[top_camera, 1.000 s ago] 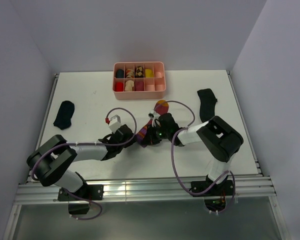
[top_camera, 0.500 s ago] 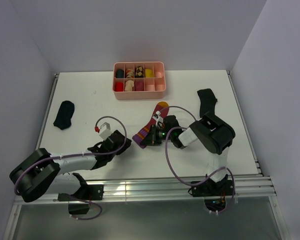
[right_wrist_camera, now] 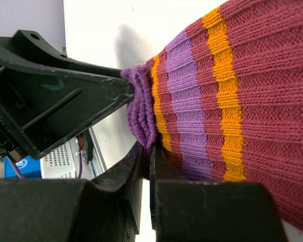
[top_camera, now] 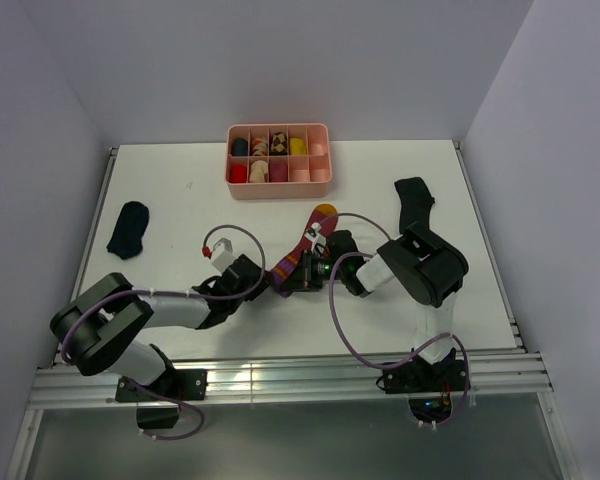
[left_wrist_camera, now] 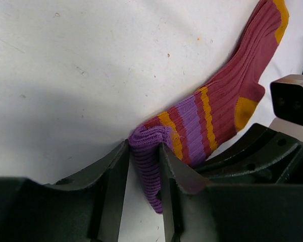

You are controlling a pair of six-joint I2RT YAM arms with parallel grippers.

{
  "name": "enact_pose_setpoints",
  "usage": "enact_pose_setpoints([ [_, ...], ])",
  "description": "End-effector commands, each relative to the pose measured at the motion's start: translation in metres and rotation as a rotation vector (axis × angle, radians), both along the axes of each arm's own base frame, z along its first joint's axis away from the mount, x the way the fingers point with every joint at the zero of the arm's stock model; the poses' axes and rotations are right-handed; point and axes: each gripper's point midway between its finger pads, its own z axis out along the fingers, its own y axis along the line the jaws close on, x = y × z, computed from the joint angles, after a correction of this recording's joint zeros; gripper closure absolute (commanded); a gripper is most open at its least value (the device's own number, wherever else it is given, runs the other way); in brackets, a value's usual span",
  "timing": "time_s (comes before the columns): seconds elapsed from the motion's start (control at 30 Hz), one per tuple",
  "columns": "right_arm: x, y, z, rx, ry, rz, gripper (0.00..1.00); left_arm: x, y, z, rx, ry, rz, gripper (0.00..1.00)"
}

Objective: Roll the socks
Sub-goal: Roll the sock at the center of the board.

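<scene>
Here the left fingers point(left_wrist_camera: 113, 181) clamp the purple cuff of the striped sock point(left_wrist_camera: 217, 111), while the right fingers point(right_wrist_camera: 121, 189), fully closed, pinch its edge.

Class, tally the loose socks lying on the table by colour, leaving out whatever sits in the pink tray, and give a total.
Purple-and-maroon striped sock: 1
Black socks: 2
Total: 3
</scene>
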Motion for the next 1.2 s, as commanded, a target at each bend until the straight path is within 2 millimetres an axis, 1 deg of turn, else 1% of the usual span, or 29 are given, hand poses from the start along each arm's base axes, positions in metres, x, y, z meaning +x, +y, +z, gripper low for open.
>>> enact_pose_setpoints([
  [0.0, -0.009, -0.019, -0.032, -0.149, 0.046, -0.02, 0.99, -0.022, 0.018, -0.04, 0.146, 0.139, -0.021, 0.64],
  [0.1, -0.004, -0.022, -0.025, -0.178, 0.005, -0.029, 0.88, -0.026, 0.024, -0.049, 0.18, 0.169, -0.015, 0.67],
  [0.13, -0.003, -0.022, -0.016, -0.179, -0.015, -0.031, 0.76, -0.027, 0.025, -0.05, 0.189, 0.175, -0.014, 0.68],
  [0.2, 0.002, -0.025, -0.011, -0.213, -0.083, -0.04, 0.64, -0.028, 0.027, -0.054, 0.209, 0.187, -0.017, 0.69],
  [0.23, 0.003, -0.027, 0.0, -0.228, -0.119, -0.043, 0.53, -0.028, 0.027, -0.054, 0.215, 0.186, -0.02, 0.69],
  [0.27, 0.007, -0.028, 0.006, -0.249, -0.16, -0.052, 0.49, -0.028, 0.028, -0.056, 0.231, 0.189, -0.028, 0.69],
  [0.3, 0.015, -0.034, 0.008, -0.303, -0.236, -0.071, 0.45, -0.027, 0.027, -0.054, 0.234, 0.186, -0.032, 0.69],
  [0.33, 0.012, -0.035, 0.018, -0.335, -0.285, -0.074, 0.39, -0.027, 0.027, -0.054, 0.243, 0.185, -0.034, 0.69],
  [0.37, 0.014, -0.038, 0.021, -0.367, -0.326, -0.085, 0.37, -0.026, 0.027, -0.054, 0.256, 0.18, -0.045, 0.69],
  [0.4, 0.015, -0.04, 0.024, -0.395, -0.38, -0.088, 0.37, -0.024, 0.026, -0.052, 0.264, 0.178, -0.046, 0.68],
  [0.43, 0.018, -0.041, 0.035, -0.422, -0.447, -0.125, 0.36, -0.023, 0.026, -0.051, 0.278, 0.172, -0.059, 0.68],
  [0.5, 0.016, -0.045, 0.037, -0.461, -0.527, -0.132, 0.36, -0.019, 0.022, -0.046, 0.283, 0.158, -0.073, 0.68],
  [0.53, 0.013, -0.044, 0.043, -0.471, -0.58, -0.141, 0.36, -0.019, 0.023, -0.046, 0.303, 0.157, -0.084, 0.68],
  [0.6, 0.013, -0.045, 0.045, -0.511, -0.653, -0.139, 0.37, -0.015, 0.019, -0.039, 0.307, 0.138, -0.098, 0.67],
  [0.63, 0.012, -0.042, 0.049, -0.508, -0.685, -0.141, 0.38, -0.015, 0.019, -0.039, 0.32, 0.136, -0.111, 0.67],
  [0.67, 0.009, -0.041, 0.047, -0.535, -0.723, -0.135, 0.38, -0.013, 0.019, -0.037, 0.324, 0.129, -0.114, 0.67],
  [0.77, 0.008, -0.038, 0.051, -0.561, -0.801, -0.148, 0.43, -0.011, 0.017, -0.033, 0.343, 0.118, -0.134, 0.67],
  [0.8, 0.003, -0.031, 0.055, -0.549, -0.834, -0.131, 0.45, -0.009, 0.015, -0.032, 0.342, 0.113, -0.138, 0.67],
  [0.97, -0.003, -0.017, 0.064, -0.502, -0.89, -0.107, 0.58, -0.008, 0.011, -0.033, 0.346, 0.118, -0.155, 0.67],
  [1.07, -0.005, -0.009, 0.069, -0.47, -0.916, -0.076, 0.6, -0.009, 0.01, -0.033, 0.341, 0.116, -0.159, 0.67],
  [1.1, -0.005, -0.007, 0.065, -0.474, -0.915, -0.061, 0.62, -0.009, 0.01, -0.033, 0.341, 0.116, -0.159, 0.67],
  [1.17, -0.006, -0.001, 0.063, -0.467, -0.918, -0.035, 0.62, -0.008, 0.01, -0.032, 0.339, 0.114, -0.157, 0.67],
])
